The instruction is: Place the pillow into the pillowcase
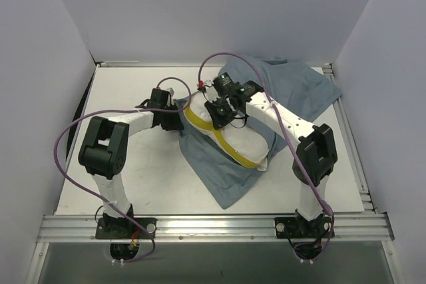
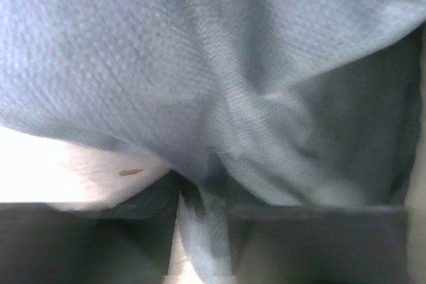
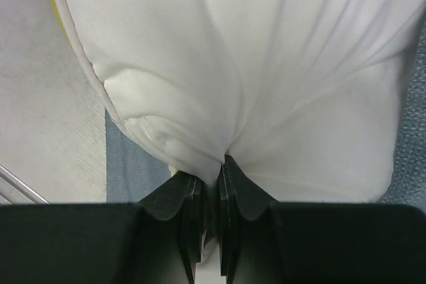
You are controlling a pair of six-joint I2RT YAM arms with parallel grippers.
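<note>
Pillow [image 1: 247, 143], white with a yellow band along its edge, lay mid-table on the grey-blue pillowcase [image 1: 223, 181], whose near corner pointed toward the arm bases. In my right wrist view, the right gripper [image 3: 212, 181] was clamped tight on a gathered fold of the pillow's white cloth. In my left wrist view, the left gripper [image 2: 200, 207] pinched a bunch of pillowcase fabric. Farther back, the rest of the pillowcase spread loosely toward the far right corner of the table [image 1: 133, 184].
</note>
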